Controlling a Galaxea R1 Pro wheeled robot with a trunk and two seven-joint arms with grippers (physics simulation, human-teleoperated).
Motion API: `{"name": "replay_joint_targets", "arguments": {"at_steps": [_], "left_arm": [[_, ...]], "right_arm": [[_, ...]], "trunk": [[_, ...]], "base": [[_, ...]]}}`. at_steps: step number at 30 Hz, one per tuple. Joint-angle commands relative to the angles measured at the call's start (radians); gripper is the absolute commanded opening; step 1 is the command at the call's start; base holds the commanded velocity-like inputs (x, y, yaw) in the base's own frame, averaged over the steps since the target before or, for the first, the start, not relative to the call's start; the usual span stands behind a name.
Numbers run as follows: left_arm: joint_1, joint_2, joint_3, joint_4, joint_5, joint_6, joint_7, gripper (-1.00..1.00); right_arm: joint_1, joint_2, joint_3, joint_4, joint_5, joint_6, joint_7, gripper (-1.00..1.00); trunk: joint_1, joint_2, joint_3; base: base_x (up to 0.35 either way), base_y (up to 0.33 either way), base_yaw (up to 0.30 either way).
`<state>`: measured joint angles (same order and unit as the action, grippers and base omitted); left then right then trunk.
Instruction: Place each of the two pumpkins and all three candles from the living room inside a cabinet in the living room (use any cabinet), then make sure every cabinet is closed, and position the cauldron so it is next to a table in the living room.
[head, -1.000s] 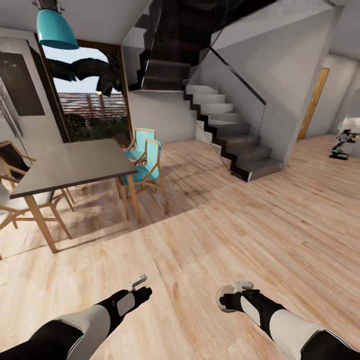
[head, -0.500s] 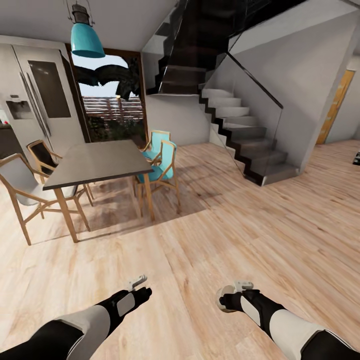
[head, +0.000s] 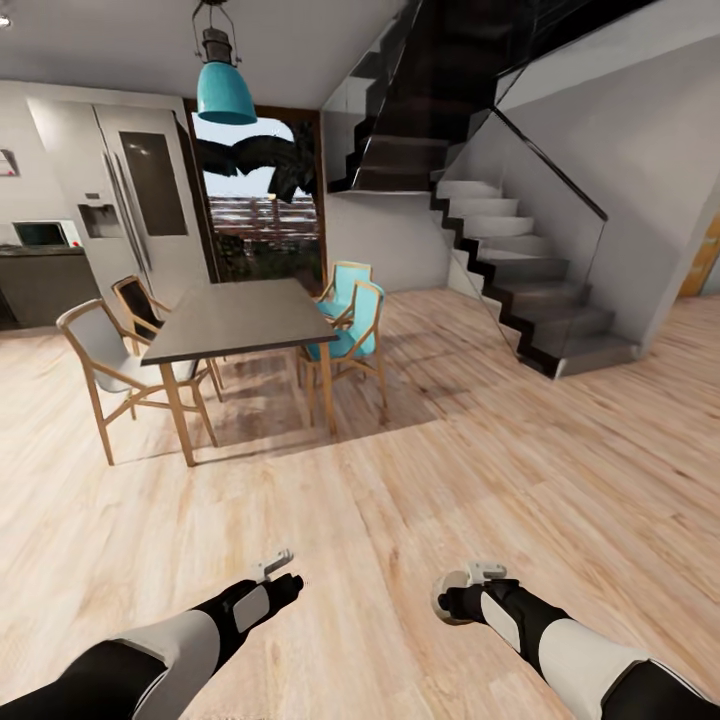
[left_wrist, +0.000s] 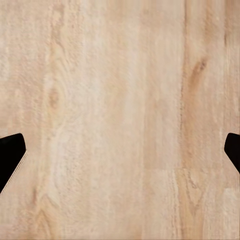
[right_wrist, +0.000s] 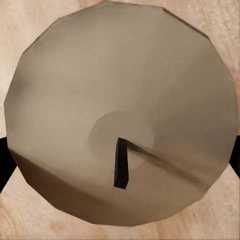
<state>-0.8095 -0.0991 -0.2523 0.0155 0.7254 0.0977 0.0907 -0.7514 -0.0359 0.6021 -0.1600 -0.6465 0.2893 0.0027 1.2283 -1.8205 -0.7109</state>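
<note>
A stubby grey-tan candle (right_wrist: 120, 100) with a dark wick sits between the fingers of my right gripper (head: 455, 598), which is shut on it. In the head view the candle (head: 445, 594) shows as a pale disc at that gripper's tip, low over the plank floor. My left gripper (head: 275, 567) hangs low at the left, and its wrist view has the two dark fingertips (left_wrist: 10, 155) wide apart over bare floor, so it is open and empty. The pumpkins, the cabinet, the cauldron and the living room's table are out of view.
A dark-topped dining set (head: 240, 318) with turquoise chairs (head: 352, 310) and wooden chairs (head: 105, 352) stands ahead left. A staircase (head: 530, 290) with a glass side rises ahead right. A steel fridge (head: 140, 200) and dark counter (head: 40, 280) line the far left wall. Open plank floor (head: 480, 460) lies ahead.
The whole picture has slid to the right as the camera turned left, bringing the fridge and counter into view. Both arms hold the same pose, the candle still gripped.
</note>
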Motion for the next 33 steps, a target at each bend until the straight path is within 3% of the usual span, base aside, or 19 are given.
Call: {"name": "replay_joint_targets", "arguments": {"at_steps": [1,24,30,33], "left_arm": [[-0.001,-0.001,-0.008,0.001,0.008,0.002,0.003,1.0],[-0.001,-0.002,-0.008,0.001,0.008,0.002,0.002,1.0],[-0.002,-0.002,-0.008,0.001,0.008,0.002,0.003,1.0],[-0.002,-0.002,-0.008,0.001,0.008,0.002,0.003,1.0]], "right_arm": [[0.0,-0.001,0.004,-0.003,-0.002,0.005,0.0,-1.0],[0.0,-0.001,0.005,-0.003,-0.001,0.005,0.0,-1.0],[0.0,-0.001,0.083,-0.003,-0.002,0.005,0.0,-1.0],[0.0,-0.001,0.095,-0.003,-0.002,0.005,0.0,-1.0]], "trunk": [[0.0,0.0,0.0],[0.0,0.0,0.012],[0.0,0.0,0.014],[0.0,0.0,0.016]], "base": [[-0.001,0.0,0.262],[0.0,0.0,0.265],[0.0,0.0,0.271],[0.0,0.0,0.271]]}}
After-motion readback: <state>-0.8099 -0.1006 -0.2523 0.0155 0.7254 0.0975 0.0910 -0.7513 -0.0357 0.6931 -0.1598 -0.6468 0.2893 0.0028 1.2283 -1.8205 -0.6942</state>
